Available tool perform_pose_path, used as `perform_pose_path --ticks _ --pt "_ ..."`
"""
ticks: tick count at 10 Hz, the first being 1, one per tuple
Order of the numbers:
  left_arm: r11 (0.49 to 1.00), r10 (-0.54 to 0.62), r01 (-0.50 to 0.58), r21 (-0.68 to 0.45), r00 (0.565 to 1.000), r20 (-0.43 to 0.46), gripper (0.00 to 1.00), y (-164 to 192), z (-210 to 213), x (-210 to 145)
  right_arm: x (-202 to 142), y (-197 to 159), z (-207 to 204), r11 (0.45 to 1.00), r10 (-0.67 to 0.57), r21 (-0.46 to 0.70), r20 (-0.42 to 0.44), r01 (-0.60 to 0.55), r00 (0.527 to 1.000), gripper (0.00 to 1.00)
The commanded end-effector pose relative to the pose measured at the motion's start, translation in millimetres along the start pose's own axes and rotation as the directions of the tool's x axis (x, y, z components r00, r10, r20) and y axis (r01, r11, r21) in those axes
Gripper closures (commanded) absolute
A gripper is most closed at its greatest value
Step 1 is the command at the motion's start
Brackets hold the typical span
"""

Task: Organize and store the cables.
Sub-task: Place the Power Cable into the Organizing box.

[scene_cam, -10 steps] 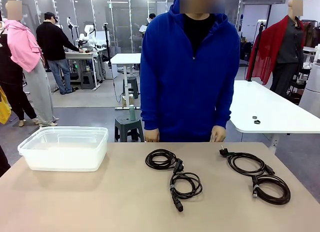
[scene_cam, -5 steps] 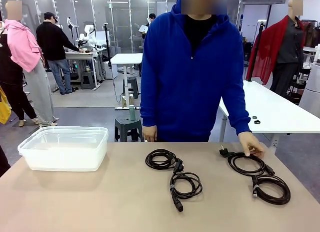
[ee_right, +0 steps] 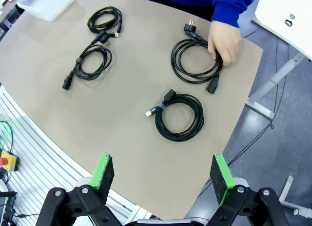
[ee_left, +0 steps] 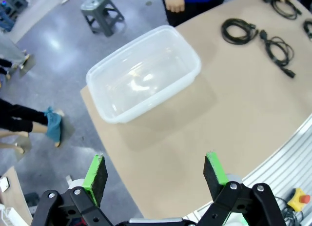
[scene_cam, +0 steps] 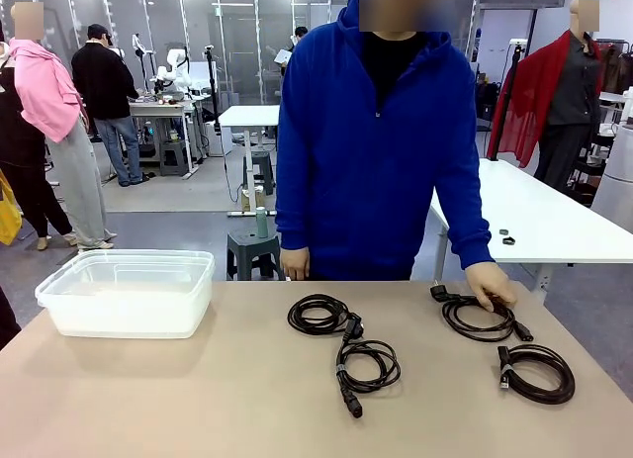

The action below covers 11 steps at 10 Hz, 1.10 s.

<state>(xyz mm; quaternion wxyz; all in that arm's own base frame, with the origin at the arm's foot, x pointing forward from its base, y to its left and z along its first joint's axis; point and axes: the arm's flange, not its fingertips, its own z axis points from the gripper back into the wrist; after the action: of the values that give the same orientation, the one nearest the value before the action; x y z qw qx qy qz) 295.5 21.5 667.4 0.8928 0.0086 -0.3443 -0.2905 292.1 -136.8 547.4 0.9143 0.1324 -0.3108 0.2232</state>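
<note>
Four cables lie coiled on the table. A middle pair sits toward the far edge, and two more lie toward the right edge. The clear tub meant to take them stands at the far left corner with nothing in it.

The person's hand is on the corner coil, the one nearest the far right corner. Whether the fingers have closed round the cord or only rest on it is hard to make out.

The left gripper hangs high by the near left corner, jaws spread wide with nothing between them. The right gripper hangs the same way by the near right corner.

While that hand is there, the right arm does best to leave the corner coil alone and keep out of the person's reach. The right-edge coil is free and lies well ahead of the right gripper, so it is the sensible first pick.

- **Grip:** come down with the jaws astride the strands where they bunch beside the plug, not on the plug and not on a single strand, which would probably let the loop unwind.
- **Lift:** close firmly and raise it straight up so the loop hangs whole.
- **Carry:** pass well above the middle pair.
- **Release:** lower it inside the tub's walls before letting go.
</note>
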Motion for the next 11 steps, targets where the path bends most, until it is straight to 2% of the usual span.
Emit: perform_pose_path --ticks 1,2,4,6,10,11 --pt "0.999 -0.033 0.034 0.006 0.998 -0.048 0.00 -21.1 -10.4 16.1 0.8 -0.3 -0.2 1.000 -0.001 -0.001 -0.002 0.001 1.000 0.00" --pt "0.997 -0.068 0.067 -0.032 0.998 -0.017 0.00 -37.1 -10.7 26.7 0.8 -0.3 -0.2 1.000 -0.001 -0.001 -0.002 0.001 1.000 0.00" --pt "0.968 -0.221 0.220 -0.121 0.975 0.002 0.00 -71.6 -29.3 40.1 0.8 -0.3 -0.2 1.000 -0.001 -0.001 -0.002 0.001 1.000 0.00" --pt "0.944 -0.286 0.285 -0.167 0.958 0.019 0.00 -91.0 -42.0 45.8 0.8 -0.3 -0.2 1.000 -0.001 -0.001 -0.002 0.001 1.000 0.00" --pt "0.949 -0.262 0.258 -0.181 0.965 0.000 0.00 -115.7 -60.2 56.1 0.8 -0.3 -0.2 1.000 -0.001 -0.001 -0.002 0.001 1.000 0.00" --pt "0.982 -0.153 0.139 -0.130 0.983 -0.106 0.00 -126.4 -73.6 70.1 0.8 -0.3 -0.2 1.000 -0.001 -0.001 -0.002 0.001 1.000 0.00"
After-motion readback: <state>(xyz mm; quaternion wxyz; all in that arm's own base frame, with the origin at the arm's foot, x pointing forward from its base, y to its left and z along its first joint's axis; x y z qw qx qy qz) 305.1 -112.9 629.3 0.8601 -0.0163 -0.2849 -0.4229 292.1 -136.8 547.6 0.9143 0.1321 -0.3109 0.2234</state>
